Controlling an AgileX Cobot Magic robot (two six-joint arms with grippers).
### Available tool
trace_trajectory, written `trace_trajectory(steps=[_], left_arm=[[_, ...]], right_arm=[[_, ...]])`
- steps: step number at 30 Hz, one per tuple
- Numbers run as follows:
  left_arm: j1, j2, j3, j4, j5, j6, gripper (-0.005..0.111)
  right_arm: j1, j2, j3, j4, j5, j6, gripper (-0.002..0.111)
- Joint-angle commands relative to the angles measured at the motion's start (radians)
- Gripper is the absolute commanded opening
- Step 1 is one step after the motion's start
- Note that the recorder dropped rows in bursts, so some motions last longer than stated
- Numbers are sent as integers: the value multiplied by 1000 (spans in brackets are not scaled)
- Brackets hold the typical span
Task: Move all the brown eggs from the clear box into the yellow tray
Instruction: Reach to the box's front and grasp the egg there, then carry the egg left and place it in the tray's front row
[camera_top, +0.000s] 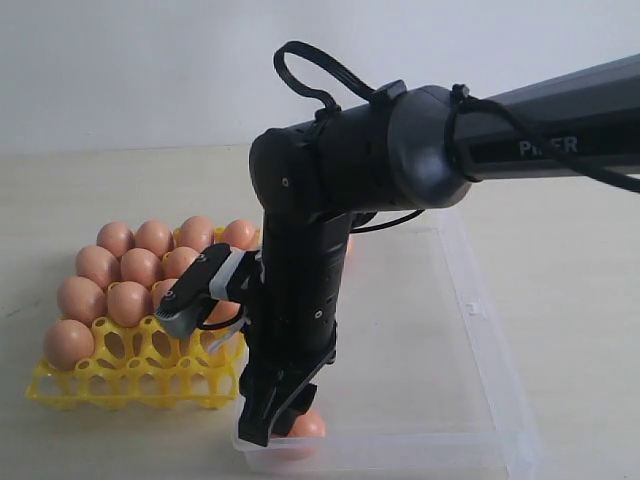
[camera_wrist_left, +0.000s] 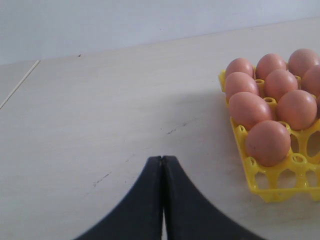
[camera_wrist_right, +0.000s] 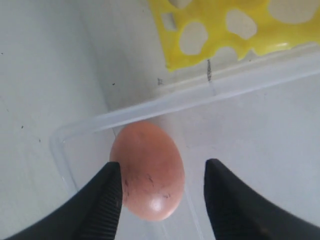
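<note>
One brown egg (camera_wrist_right: 147, 170) (camera_top: 308, 425) lies in the near left corner of the clear box (camera_top: 490, 330) (camera_wrist_right: 200, 97). My right gripper (camera_wrist_right: 163, 165) (camera_top: 280, 415) reaches down into that corner, open, with the egg between its fingers. One finger is at the egg's side and the other stands apart from it. Several brown eggs (camera_top: 128, 300) (camera_wrist_left: 267, 142) fill the back and left cups of the yellow tray (camera_top: 130, 385) (camera_wrist_left: 260, 185) (camera_wrist_right: 170, 55), which sits left of the box. My left gripper (camera_wrist_left: 162, 159) is shut over bare table beside the tray and is out of the exterior view.
The right arm (camera_top: 420, 150) stretches in from the right above the box, and its wrist hides part of the tray and the box's left wall. The tray's front cups (camera_top: 150, 365) stand open. A pale wall (camera_top: 150, 70) runs behind the table.
</note>
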Motion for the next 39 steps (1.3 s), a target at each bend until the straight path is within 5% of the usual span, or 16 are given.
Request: trace_trajectory(steps=[1, 15, 17, 21, 39], left_arm=[[-6, -6, -4, -2, -9, -5, 0], [-6, -6, -4, -2, -9, -5, 0], [-6, -6, -4, -2, -9, -5, 0], [-6, -6, -4, -2, -9, -5, 0], [-6, -6, -4, -2, -9, -5, 0]], right_arm=[[-5, 5, 3, 39, 24, -43, 49], [-7, 103, 1, 54, 20, -112, 48], [-7, 110, 1, 38, 5, -112, 38], [-19, 111, 1, 16, -25, -100, 0], [-85, -91, 1, -182, -350, 130, 0]])
